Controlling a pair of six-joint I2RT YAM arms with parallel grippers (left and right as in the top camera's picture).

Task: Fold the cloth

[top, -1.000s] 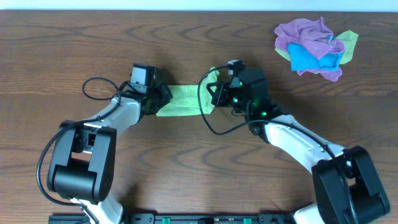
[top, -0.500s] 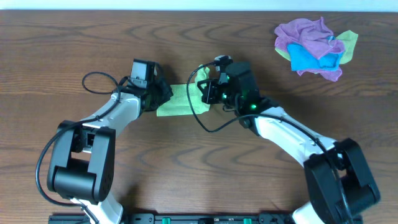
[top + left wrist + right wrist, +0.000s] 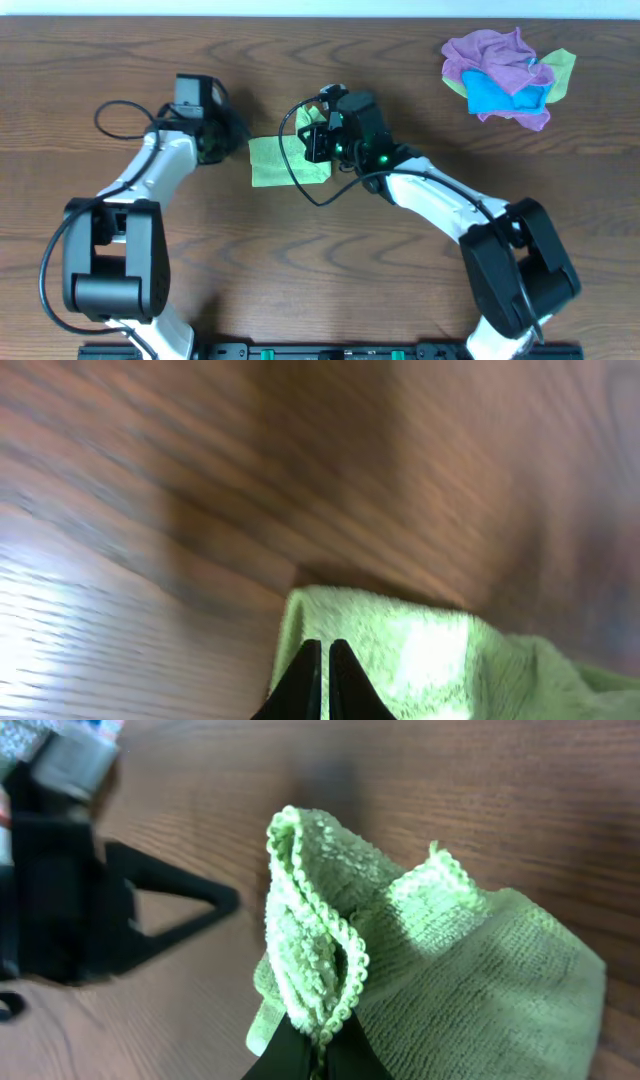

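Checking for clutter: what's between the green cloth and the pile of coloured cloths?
Overhead, only the right tool, gripping the green cloth, with its wrist behind; past that, bare table up to the pile.

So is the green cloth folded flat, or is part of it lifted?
Partly lifted: the right claw pinches a doubled edge of the green cloth, raised above the rest on the table.
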